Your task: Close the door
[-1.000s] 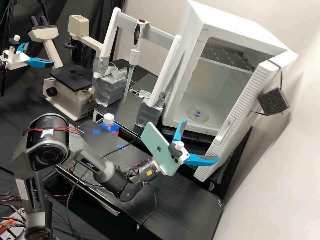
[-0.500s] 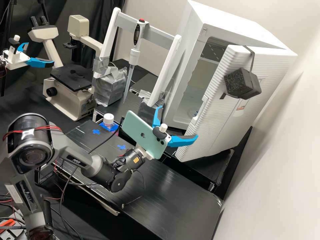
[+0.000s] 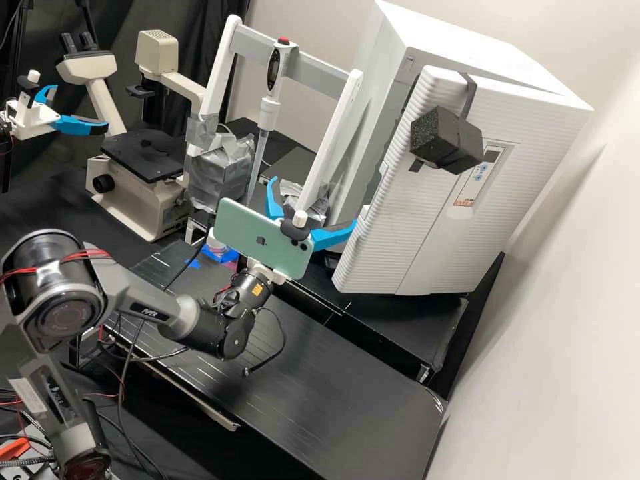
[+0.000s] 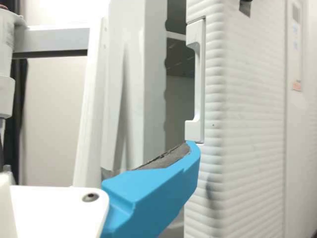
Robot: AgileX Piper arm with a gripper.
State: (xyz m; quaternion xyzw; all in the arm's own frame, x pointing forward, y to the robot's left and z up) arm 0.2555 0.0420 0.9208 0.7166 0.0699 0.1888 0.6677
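Door ajar on white cabinet, gripper beside it

Door partly open on cabinet front. Gripper near cabinet's handle side, jaws wide apart; one blue finger ends right by handle, contact unclear. Pipette beside cabinet, upright on stand.

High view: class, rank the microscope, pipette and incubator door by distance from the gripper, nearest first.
1. Incubator door: right of view, beside the gripper.
2. Pipette: upright in its stand, left of the door.
3. Microscope: farther left.
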